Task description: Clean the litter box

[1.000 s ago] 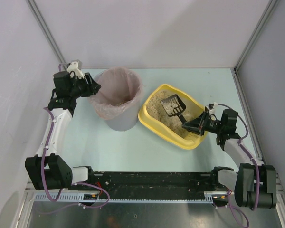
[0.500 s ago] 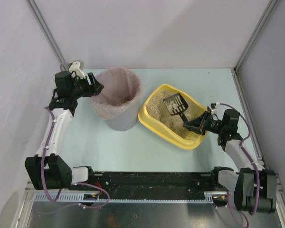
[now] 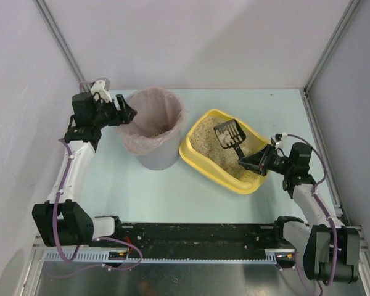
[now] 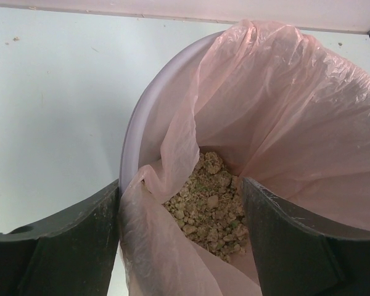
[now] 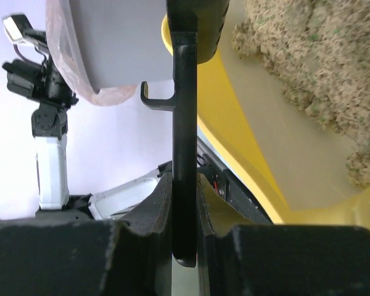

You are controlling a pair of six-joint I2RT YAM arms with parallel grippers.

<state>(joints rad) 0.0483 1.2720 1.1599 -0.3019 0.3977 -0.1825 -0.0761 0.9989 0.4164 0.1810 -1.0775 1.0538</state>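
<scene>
Right gripper (image 3: 245, 165) clenched on scoop (image 3: 229, 135), seemingly sifting above litter box (image 3: 193, 155) | left gripper (image 3: 128, 115) spread wide, straddling bin (image 3: 157, 158) liner (image 4: 283, 111) rim

One tall grey round bin (image 3: 153, 159) with one pink bag liner (image 3: 149, 117) stands on the one pale green counter (image 3: 142, 191). To the bin's right there is one shallow yellow plastic litter box (image 3: 203, 165) and one small black slotted plastic scoop (image 3: 228, 135). There are two robot arms, each with one gripper: the left gripper (image 3: 124, 114) and the right gripper (image 3: 246, 165).
</scene>
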